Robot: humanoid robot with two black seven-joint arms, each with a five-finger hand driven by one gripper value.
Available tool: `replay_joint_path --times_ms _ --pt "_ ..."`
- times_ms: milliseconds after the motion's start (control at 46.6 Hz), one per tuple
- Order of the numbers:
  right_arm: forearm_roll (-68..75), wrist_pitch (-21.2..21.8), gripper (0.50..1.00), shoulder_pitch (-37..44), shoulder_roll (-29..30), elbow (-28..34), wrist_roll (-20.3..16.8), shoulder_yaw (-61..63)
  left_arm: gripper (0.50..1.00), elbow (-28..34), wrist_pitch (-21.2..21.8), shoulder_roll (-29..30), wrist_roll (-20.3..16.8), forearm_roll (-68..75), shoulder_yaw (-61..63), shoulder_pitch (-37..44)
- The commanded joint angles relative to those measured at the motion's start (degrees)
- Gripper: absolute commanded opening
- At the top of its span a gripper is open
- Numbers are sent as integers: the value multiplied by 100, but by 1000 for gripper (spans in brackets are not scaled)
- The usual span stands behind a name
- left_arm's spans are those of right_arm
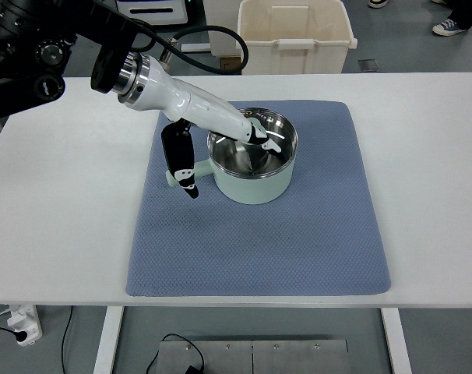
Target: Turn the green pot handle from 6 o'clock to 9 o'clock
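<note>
Now your left hand (220, 148) reaches over the green pot (254, 175): fingers above its rim, thumb down over the handle (191, 173).

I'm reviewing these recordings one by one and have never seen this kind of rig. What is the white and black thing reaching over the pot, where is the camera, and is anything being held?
There is only one picture, taken from the side opposite the robot, looking steeply down at a white table. The white and black limb coming in from the left is the robot's left arm, ending in a fingered left hand. On the table lies a blue mat, and on it stands a pale green pot with a shiny metal inside. Its short handle points to the picture's left. The hand straddles the pot: some fingers reach over the rim, while a black finger hangs above the handle. It is over the pot but holds nothing. The right arm is not visible. A beige bin stands beyond the table.
</note>
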Motion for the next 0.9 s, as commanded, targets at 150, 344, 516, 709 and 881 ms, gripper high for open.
replay_joint_path --times_ms 150,344,516,709,881 --pt "0 0 1000 0 0 0 -1 0 1000 449 0 69 2 -1669 -16 189" --pt "0 0 1000 0 0 0 -1 0 1000 880 0 69 -7 -2909 -16 409" --pt "0 0 1000 0 0 0 -1 0 1000 1232 0 60 -16 -3569 -7 699" --pt "0 0 1000 0 0 0 -1 0 1000 1689 274 51 -24 -4711 -7 1033" --pt "0 0 1000 0 0 0 -1 0 1000 2014 792 33 -51 -5537 -7 1437"
